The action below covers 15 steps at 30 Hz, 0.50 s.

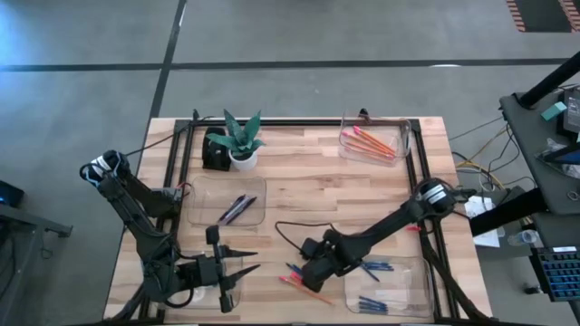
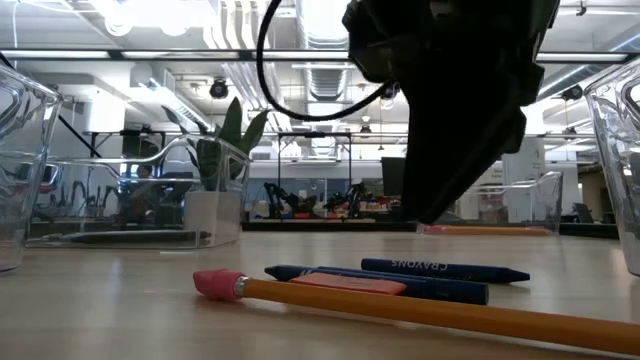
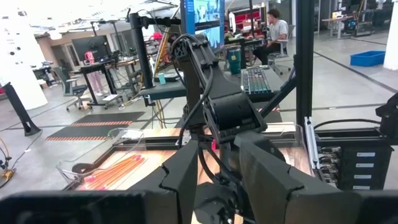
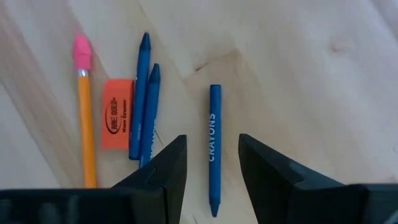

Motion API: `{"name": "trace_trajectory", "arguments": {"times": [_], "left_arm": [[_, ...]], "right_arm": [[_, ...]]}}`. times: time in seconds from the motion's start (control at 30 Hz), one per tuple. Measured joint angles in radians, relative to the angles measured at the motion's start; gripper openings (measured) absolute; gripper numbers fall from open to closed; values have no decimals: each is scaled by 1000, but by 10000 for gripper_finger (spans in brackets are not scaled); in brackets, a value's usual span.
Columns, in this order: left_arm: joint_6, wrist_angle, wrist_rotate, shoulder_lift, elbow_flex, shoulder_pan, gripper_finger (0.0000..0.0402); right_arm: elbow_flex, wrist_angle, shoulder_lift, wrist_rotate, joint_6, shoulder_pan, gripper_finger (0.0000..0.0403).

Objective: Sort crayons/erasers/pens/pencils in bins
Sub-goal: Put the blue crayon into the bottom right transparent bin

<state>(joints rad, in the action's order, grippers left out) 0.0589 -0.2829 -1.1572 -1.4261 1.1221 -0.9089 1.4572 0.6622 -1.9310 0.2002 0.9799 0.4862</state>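
At the near edge of the wooden table (image 1: 299,195), around 6 o'clock in the overhead, the right gripper (image 1: 313,270) hangs nose-down over the loose pile, fingers apart and empty, straddling a lone blue crayon (image 4: 214,146) printed CRAYONS; reads like lining up to close across its width. Just beside it lie two more blue crayons (image 4: 143,106), a flat orange eraser (image 4: 117,122) and a long orange pencil with a pink tip (image 4: 85,118), all side by side, unsorted. At 7 o'clock the left gripper (image 1: 220,268) sits high and level, pointing across the table toward the right arm; fingers parted, nothing between them, so parked. A clear plastic bin at 5 o'clock (image 1: 415,294) already holds blue sticks, likely the crayon's destination, close by for a short carry. Further in, at 9 o'clock from table centre, a second clear bin (image 1: 198,210) holds a few dark pens. Far side: a white pot with a green plant (image 1: 234,145) at 11 o'clock, and at 1 o'clock a clear bin of orange and red pencils (image 1: 397,138), well apart from the stray pencil. Fourth bin partly seen under the left gripper.
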Motion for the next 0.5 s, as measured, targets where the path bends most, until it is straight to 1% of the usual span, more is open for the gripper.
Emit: {"name": "trace_trajectory", "arguments": {"times": [0.1, 0.27, 0.5], "left_arm": [[0, 2, 0, 0, -3, 0, 107], [0, 2, 0, 0, -4, 0, 107], [0, -1, 0, 0, -4, 0, 107]], "right_arm": [[17, 3, -35, -26, -23, 0, 137], [52, 9, -88, -25, -54, 0, 137], [62, 13, -102, -17, -104, 0, 131]]}}
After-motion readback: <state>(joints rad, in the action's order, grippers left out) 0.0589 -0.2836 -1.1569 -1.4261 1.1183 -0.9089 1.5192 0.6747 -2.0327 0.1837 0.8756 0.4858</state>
